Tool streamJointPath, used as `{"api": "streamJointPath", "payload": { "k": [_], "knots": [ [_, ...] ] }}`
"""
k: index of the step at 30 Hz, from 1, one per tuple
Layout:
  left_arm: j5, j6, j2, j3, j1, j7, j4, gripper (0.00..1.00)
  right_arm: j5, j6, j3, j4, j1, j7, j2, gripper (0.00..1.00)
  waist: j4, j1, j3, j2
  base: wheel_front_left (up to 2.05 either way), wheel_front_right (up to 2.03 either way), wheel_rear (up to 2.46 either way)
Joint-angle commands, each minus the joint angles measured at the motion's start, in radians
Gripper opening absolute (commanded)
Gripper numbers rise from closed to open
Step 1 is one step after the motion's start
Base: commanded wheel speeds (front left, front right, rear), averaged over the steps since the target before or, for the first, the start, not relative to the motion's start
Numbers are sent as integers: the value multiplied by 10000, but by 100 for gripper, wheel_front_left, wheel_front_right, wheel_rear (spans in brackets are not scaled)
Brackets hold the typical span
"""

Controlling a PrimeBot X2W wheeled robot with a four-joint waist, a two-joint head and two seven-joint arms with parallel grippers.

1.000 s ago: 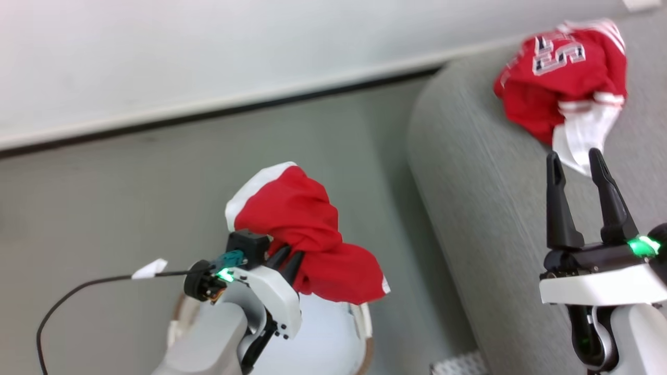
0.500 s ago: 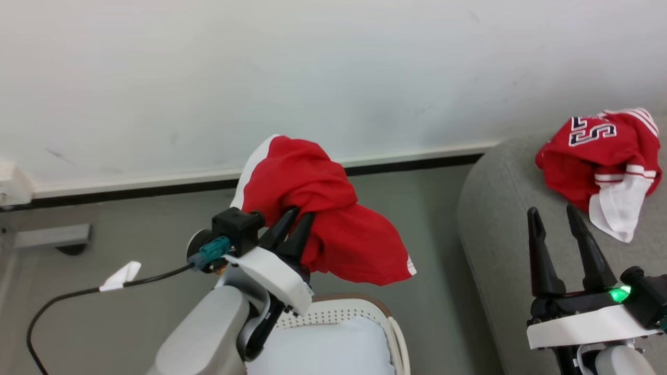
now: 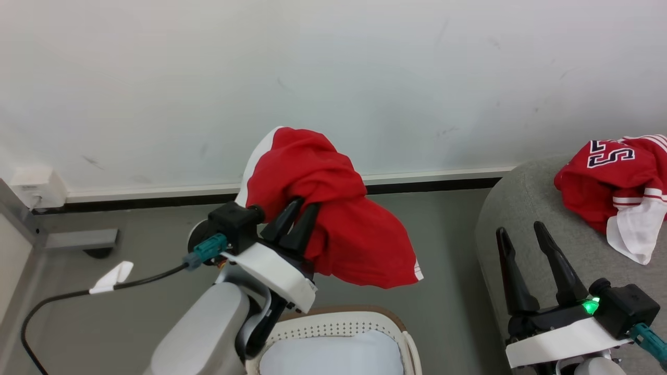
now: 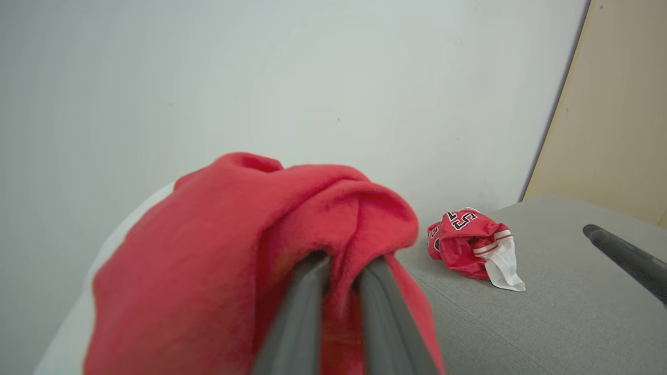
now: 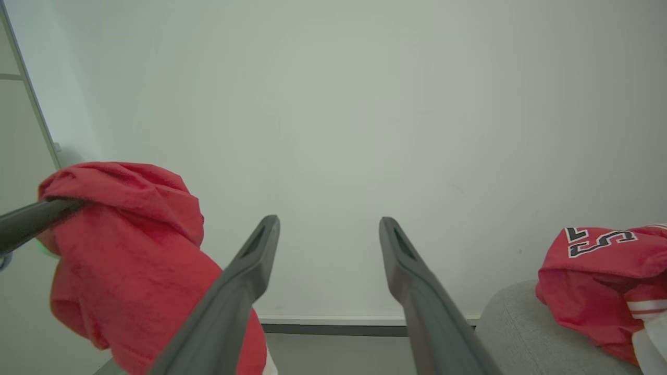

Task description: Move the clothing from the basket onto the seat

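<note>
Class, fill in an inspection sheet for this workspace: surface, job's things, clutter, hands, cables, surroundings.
Surface: grey seat, numbered garment lying on it.
Job's things: held garment hangs clear of the basket.
Clutter: nothing seen.
Hands: left hand shut on held garment; right hand open, empty, near the seat.
Cables: black cable with white tag at left wrist.
Surroundings: white wall, grey floor, wall box.

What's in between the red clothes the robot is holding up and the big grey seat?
Nothing, just bare grey floor, seen in the head view, between the soft red garment pinched in the left gripper and the light-grey fabric seat.
</note>
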Motion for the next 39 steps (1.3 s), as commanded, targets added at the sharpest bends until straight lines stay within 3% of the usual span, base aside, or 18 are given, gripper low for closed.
{"api": "streamJointPath", "payload": {
  "k": [1,11,19,31,32,33,34,36,37,39],
  "knots": [
    [-55,25,46,30,138,-5,-72,0,117,-19,126,58,37,8,-128,100,27,1,-2,-1,0,0,0],
    [-52,-1,-114,-262,259,-2,-29,0,442,-20,3173,903,-1007,6,-1049,100,203,1,-10,-1,0,0,0],
    [21,-195,-494,-1003,199,65,193,0,1080,-20,5450,2249,-2542,7,-1160,100,705,1,-95,-1,0,0,0],
    [-819,-414,-908,-3119,67,306,-198,0,1644,-20,6790,4126,-3581,7,-1199,100,1977,1,-390,-1,0,0,0],
    [-932,-416,-900,-3302,28,308,-255,0,1635,-20,6800,4216,-3610,8,-1205,94,2086,1,-417,-1,0,0,0],
    [-1070,-418,-857,-3449,2,304,-283,0,1618,-20,6817,4263,-3634,8,-1184,73,2158,1,-438,-1,0,0,0],
    [-1206,-417,-822,-3575,-18,308,-309,0,1642,-20,6777,4256,-3645,7,-1146,63,2238,1,-464,-1,0,0,0],
    [-1406,-419,-741,-3779,-60,308,-344,0,1616,-20,6693,4142,-3635,7,-1076,32,2356,1,-502,-1,0,0,0],
    [-1496,-419,-695,-3843,-90,297,-339,0,1609,-20,6668,4071,-3585,7,-1058,2,2399,1,-516,-1,0,0,0],
    [-1686,-417,-590,-3877,-155,251,-268,0,1624,-20,6640,3983,-3447,7,-1062,0,2452,1,-537,-1,0,0,0]
  ]
}}
